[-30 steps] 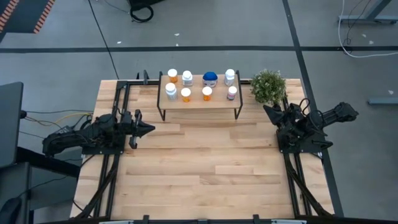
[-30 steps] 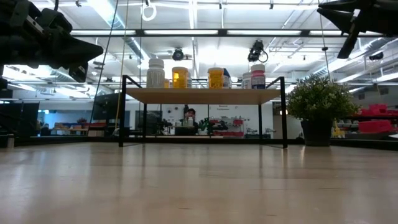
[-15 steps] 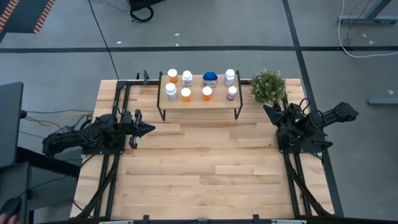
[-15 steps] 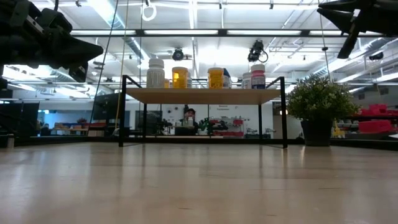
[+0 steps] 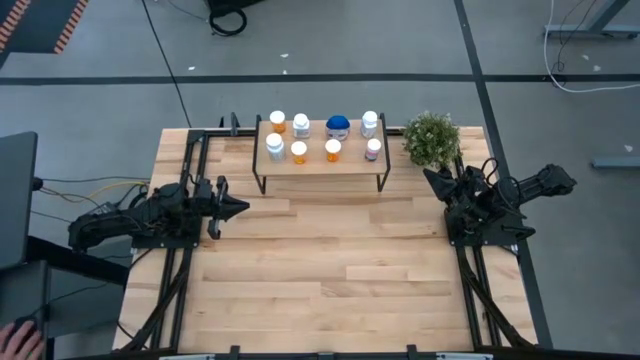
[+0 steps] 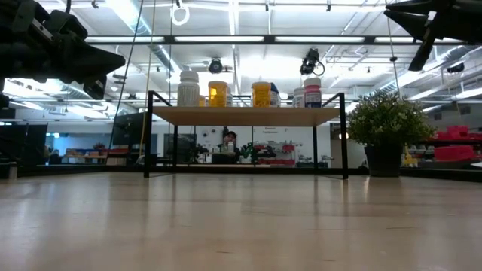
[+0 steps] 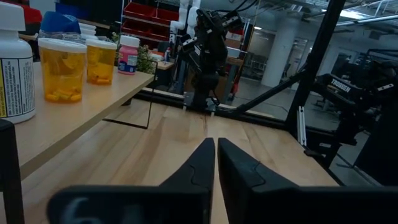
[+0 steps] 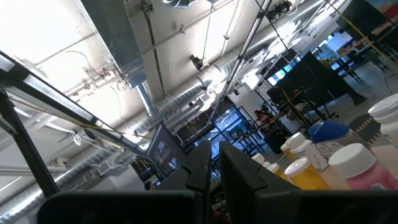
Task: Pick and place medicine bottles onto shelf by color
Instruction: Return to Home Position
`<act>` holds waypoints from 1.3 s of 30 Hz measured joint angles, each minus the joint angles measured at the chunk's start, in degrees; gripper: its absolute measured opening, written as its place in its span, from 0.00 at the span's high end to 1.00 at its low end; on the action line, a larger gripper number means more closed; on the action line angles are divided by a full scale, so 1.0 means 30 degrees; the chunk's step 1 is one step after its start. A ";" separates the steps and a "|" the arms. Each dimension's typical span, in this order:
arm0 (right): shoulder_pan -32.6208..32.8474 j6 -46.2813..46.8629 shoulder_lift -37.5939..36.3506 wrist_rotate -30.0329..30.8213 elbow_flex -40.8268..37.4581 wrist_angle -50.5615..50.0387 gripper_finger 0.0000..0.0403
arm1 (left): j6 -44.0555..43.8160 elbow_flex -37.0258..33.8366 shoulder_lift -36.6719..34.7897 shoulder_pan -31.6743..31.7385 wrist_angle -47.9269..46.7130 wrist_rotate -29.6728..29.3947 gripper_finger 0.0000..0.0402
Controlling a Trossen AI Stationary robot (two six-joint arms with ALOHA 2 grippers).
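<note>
Showed eight medicine bottles [image 5: 299, 151] upright in two rows on the shelf [image 5: 320, 166], the blue-topped bottle [image 5: 338, 126] in back. Held the left gripper [image 5: 243, 207] clenched, empty, left of the shelf; the right gripper [image 5: 428, 176] likewise, right of it.

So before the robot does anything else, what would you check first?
1. All bottles on the shelf: ok, eight stand upright there.
2. Colours grouped: cannot tell, orange and white ones stand mixed in both rows.
3. Where the left arm sits: ok, at the left edge of the table, apart from the shelf.
4. Where the right arm sits: ok, at the right edge beside the plant, apart from the shelf.
5. Jaws empty: ok, both pairs are shut on nothing.
6. People clear: cannot tell, a hand shows off the table, at the high view's bottom left.
</note>
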 joint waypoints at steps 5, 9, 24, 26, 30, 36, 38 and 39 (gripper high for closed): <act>0.0000 0.0000 0.0000 0.0000 0.0000 -0.0006 0.90 | -0.0008 0.0000 0.0000 0.0004 0.0001 0.0000 0.95; 0.0000 -0.0002 0.0000 0.0000 0.0000 0.0000 0.90 | -0.0008 0.0000 0.0000 -0.0003 0.0001 0.0000 0.93; 0.0000 0.0000 0.0000 0.0000 0.0000 -0.0001 0.90 | 0.0004 0.0000 -0.0001 -0.0003 0.0001 0.0000 0.94; 0.0000 0.0000 0.0000 0.0000 0.0000 0.0000 0.90 | -0.0004 0.0000 0.0000 0.0002 0.0001 0.0000 0.94; 0.0000 0.0000 0.0000 0.0000 0.0000 0.0000 0.90 | 0.0001 0.0000 0.0000 0.0004 0.0001 -0.0006 0.92; 0.0000 0.0000 0.0000 0.0000 0.0000 -0.0002 0.90 | -0.0007 0.0000 -0.0006 0.0003 0.0001 0.0000 0.91; 0.0000 0.0000 0.0000 0.0000 0.0000 -0.0005 0.90 | 0.0006 0.0000 0.0000 -0.0003 0.0001 0.0000 0.92; 0.0000 0.0000 0.0000 0.0000 0.0000 0.0000 0.90 | -0.0001 0.0000 0.0000 0.0004 0.0001 0.0000 0.92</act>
